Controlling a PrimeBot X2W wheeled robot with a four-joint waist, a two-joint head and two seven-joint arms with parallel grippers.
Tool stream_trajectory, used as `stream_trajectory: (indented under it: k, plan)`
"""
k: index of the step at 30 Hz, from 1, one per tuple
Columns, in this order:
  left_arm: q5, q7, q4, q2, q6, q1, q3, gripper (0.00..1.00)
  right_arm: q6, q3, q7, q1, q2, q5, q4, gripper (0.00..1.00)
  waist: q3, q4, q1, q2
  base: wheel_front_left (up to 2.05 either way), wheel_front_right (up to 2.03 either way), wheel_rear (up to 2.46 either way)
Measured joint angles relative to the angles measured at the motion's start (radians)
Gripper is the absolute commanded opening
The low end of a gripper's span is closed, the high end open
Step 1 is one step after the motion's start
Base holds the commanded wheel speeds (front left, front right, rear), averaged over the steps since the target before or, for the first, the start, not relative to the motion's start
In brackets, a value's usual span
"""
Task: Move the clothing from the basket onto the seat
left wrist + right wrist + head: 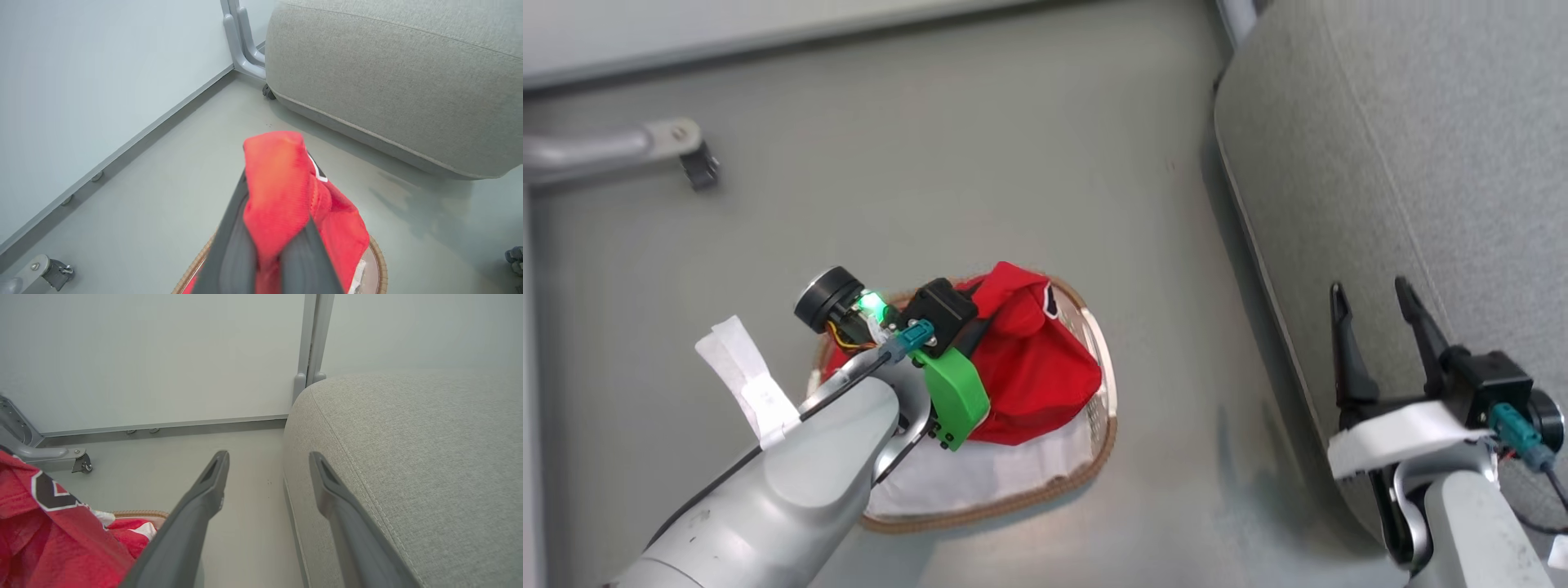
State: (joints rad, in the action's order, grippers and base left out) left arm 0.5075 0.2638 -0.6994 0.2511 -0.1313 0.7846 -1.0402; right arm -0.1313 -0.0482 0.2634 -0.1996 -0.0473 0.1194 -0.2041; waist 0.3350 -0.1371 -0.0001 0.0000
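Observation:
Some red clothing [1033,367] is still in the oval white basket [1045,494] on the floor. My left gripper [992,322] lifts a red garment above it, shut on a bunched fold. In the left wrist view the red clothing [282,183] wraps over the dark fingers [233,253] of that gripper [273,220], above the basket's brown rim [380,261]. My right gripper [1370,294] stands open and holds nothing, at the grey seat's [1421,147] left edge. The right wrist view shows this gripper [268,457] between floor and seat [408,457], with clothing [49,539] and basket rim [139,514] at lower left.
A flat white sheet [988,474] lies in the basket under the red cloth. A grey frame leg with a caster [698,167] juts in at the far left. A wall with a baseboard [768,41] runs behind. Open grey floor [1013,163] separates basket and seat.

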Motion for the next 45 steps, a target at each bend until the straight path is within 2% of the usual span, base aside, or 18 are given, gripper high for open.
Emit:
stream_trajectory:
  k: [7, 11, 17, 25, 35, 45]
  plan:
    - [0.085, -0.031, 0.113, 0.055, 0.000, 0.088, -0.090, 0.00, 0.000, 0.010, 0.000, 0.073, 0.000, -0.015, -0.027, 1.00, -0.166, 0.036, 0.0000, 0.0000, 0.00, 0.00, 0.00]
    - [0.149, -0.045, 0.154, 0.080, 0.000, 0.164, -0.093, 0.00, 0.000, 0.019, 0.000, 0.087, -0.001, -0.017, -0.031, 1.00, -0.245, 0.050, 0.0000, 0.0000, 0.00, 0.00, 0.00]
    - [0.244, -0.056, 0.176, 0.086, 0.000, 0.264, -0.078, 0.00, 0.000, 0.054, 0.000, 0.058, -0.001, -0.037, -0.030, 1.00, -0.333, 0.060, 0.0000, 0.0000, 0.00, 0.00, 0.00]
    - [0.293, -0.050, 0.164, 0.085, 0.000, 0.332, -0.077, 0.00, 0.000, 0.169, 0.000, 0.003, -0.001, -0.070, -0.051, 1.00, -0.357, 0.046, 0.0000, 0.0000, 0.00, 0.00, 0.00]
    - [0.319, -0.034, 0.169, 0.078, 0.000, 0.339, -0.120, 0.00, 0.000, 0.316, 0.000, -0.136, -0.001, -0.165, -0.240, 1.00, -0.357, 0.062, 0.0000, 0.0000, 0.00, 0.00, 0.00]
    - [0.349, -0.025, 0.182, 0.073, 0.000, 0.354, -0.151, 0.00, 0.000, 0.472, 0.000, -0.314, -0.038, -0.111, -0.394, 1.00, -0.357, 0.081, 0.0000, 0.0000, 0.00, 0.00, 0.00]
